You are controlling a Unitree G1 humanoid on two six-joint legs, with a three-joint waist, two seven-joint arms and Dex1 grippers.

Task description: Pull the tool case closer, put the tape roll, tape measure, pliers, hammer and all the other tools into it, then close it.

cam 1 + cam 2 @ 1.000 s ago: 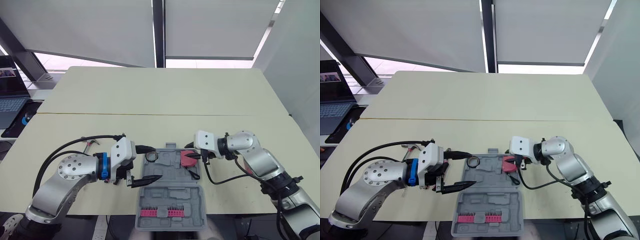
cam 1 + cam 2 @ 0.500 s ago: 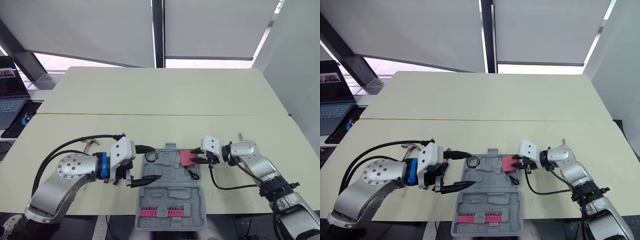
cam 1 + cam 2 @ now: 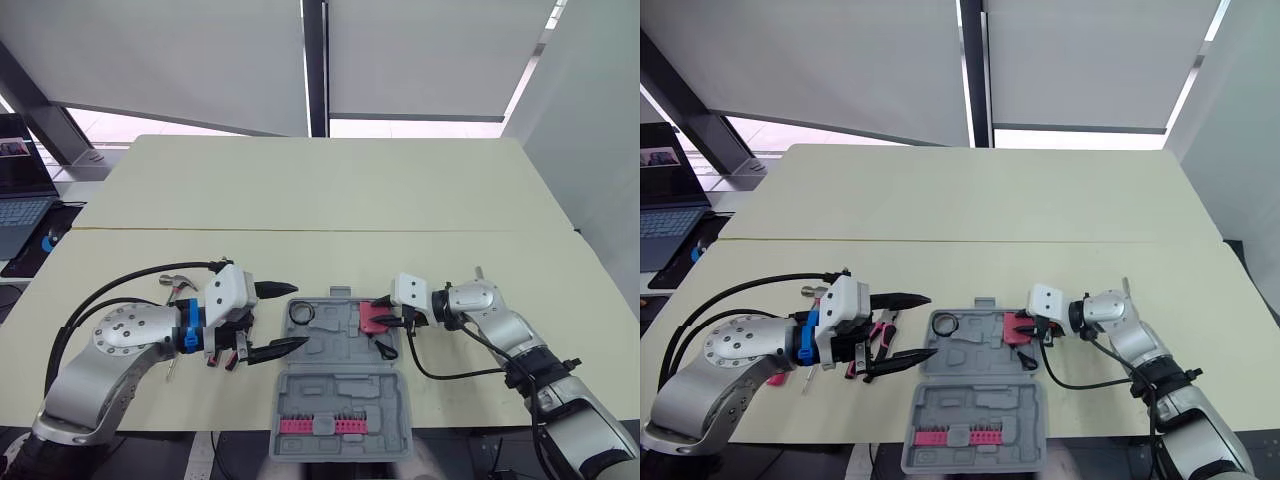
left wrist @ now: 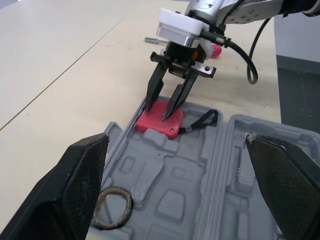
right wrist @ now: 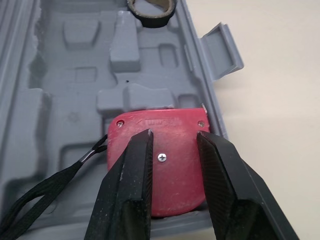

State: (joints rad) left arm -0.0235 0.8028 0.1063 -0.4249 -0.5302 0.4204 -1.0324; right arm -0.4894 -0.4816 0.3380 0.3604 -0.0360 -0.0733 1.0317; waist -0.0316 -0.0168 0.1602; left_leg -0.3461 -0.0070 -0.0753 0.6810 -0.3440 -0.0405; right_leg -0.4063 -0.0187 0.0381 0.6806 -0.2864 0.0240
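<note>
In tool case, right hand slightly open over tape measure.

The big pale yellow table has a thin line across its middle. An open grey tool case lies near its front edge. A hammer and pink-handled pliers lie left of the case, and a screwdriver lies to its right.

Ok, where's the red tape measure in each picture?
Left eye view: tape measure in the tool case's far right corner.
Right eye view: tape measure, same corner.
Left wrist view: tape measure under the right gripper.
Right wrist view: tape measure seen between the fingers.
Landmark: tape roll in the case.
</note>
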